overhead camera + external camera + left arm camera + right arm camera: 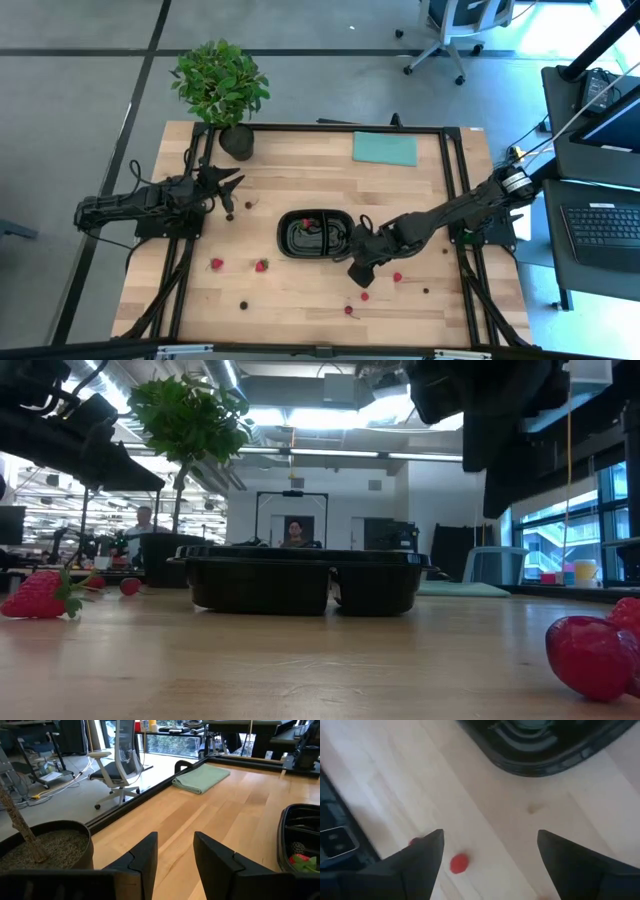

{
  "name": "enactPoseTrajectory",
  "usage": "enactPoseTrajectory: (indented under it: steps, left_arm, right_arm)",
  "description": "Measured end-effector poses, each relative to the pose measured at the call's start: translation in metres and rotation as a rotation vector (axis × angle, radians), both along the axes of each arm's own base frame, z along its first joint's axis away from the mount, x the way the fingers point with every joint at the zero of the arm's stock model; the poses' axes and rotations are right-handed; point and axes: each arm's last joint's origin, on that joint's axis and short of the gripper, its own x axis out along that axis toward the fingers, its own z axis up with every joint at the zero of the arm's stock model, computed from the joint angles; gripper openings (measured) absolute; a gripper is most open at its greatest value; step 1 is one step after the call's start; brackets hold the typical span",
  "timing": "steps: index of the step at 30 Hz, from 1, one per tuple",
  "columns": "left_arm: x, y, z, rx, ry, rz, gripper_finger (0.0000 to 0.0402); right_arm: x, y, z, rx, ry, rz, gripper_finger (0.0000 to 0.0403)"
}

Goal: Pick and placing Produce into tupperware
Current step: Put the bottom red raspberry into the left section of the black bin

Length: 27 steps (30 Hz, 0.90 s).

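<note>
The right gripper point(358, 277) hangs with jaws spread wide above the wooden surface point(300, 290), just beside the black tray point(315, 234), near a red berry point(459, 863). The left gripper point(228, 190), jaws slightly parted and empty, waits near the potted plant point(222, 85).

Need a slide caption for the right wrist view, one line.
Open right hand above the wooden table, a red berry between its fingers, black tray beyond.

floor: grey concrete | furniture: white office chair point(120, 762), desk with laptop point(607, 226) | light: ceiling strips, bright windows
</note>
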Motion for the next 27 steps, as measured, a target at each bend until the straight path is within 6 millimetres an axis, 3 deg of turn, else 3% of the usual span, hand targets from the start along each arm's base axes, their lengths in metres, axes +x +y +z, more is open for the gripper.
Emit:
enactPoseTrajectory:
  steps: [7,18,27]
  left_arm:
    - [0.000,0.000,0.000,0.000,0.000,0.000,0.0120]
    - [0.000,0.000,0.000,0.000,-0.001,0.000,0.0120]
    - [0.000,0.000,0.000,0.000,-0.001,0.000,0.0120]
  right_arm:
    - [0.000,0.010,-0.012,-0.018,0.043,0.058,0.0321]
    - [-0.006,0.007,-0.014,-0.120,0.076,0.193,0.0321]
    - [-0.008,0.006,-0.012,-0.131,0.101,0.190,0.0321]
